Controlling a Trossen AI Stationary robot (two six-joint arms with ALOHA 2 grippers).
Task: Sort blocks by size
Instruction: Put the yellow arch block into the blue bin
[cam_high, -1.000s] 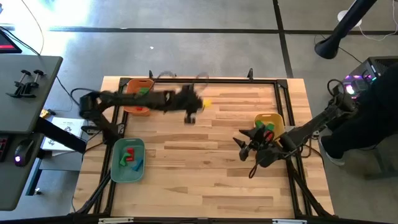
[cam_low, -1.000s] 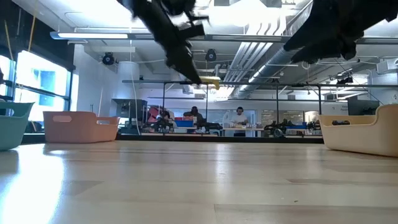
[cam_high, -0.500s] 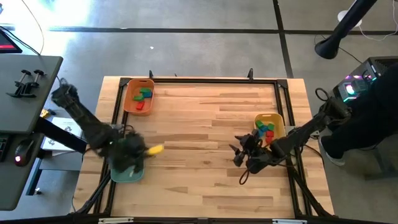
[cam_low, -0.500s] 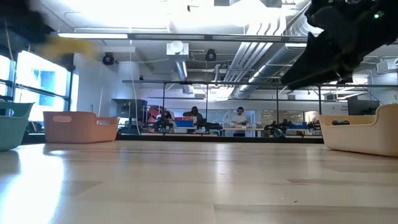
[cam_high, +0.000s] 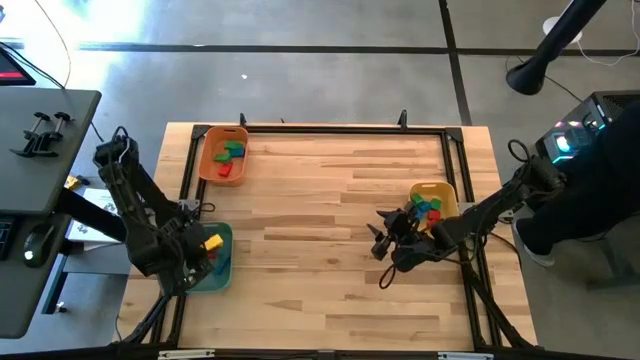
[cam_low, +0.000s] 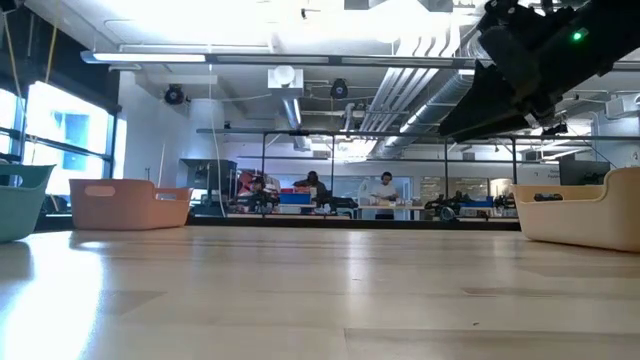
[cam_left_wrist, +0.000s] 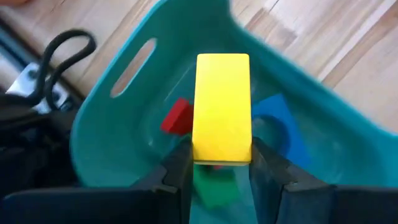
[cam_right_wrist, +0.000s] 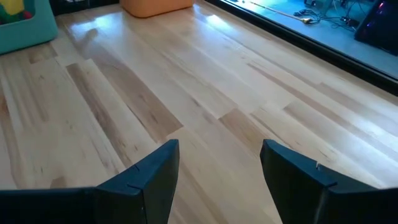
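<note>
— Over the teal tray (cam_high: 226, 262), what is the left gripper (cam_left_wrist: 221, 163) doing?

— Its two dark fingers (cam_left_wrist: 177, 163) are clamped on a yellow block (cam_left_wrist: 222, 108), one on each long side, and the block stands out past the fingertips. Under it, inside that tray, lie a red block (cam_left_wrist: 176, 117), a blue block (cam_left_wrist: 278, 126) and a green block (cam_left_wrist: 215, 186). From above, the yellow block (cam_high: 212, 242) shows over the tray's middle, the dark arm coming in from the table's left edge.

— Where does that tray sit on the table (cam_high: 330, 300)?

— Near the left edge, toward the front corner. An orange tray (cam_high: 211, 160) sits at the far left corner with green, blue and red blocks in it.

— And the right gripper (cam_high: 379, 234)?

— It hangs above bare wood near the right edge, just beside the yellow tray (cam_high: 438, 190), and carries nothing. Its fingers (cam_right_wrist: 144, 176) stand spread with only planks between them. The yellow tray holds a cluster of red, green and blue blocks (cam_high: 428, 208).

— Anything from table height?

— The orange tray (cam_low: 128, 204) far left, a sliver of the teal tray (cam_low: 20, 200) at the edge of view, the yellow tray (cam_low: 585, 212) on the right, and a dark arm (cam_low: 535, 65) overhead, with people at desks far behind
</note>
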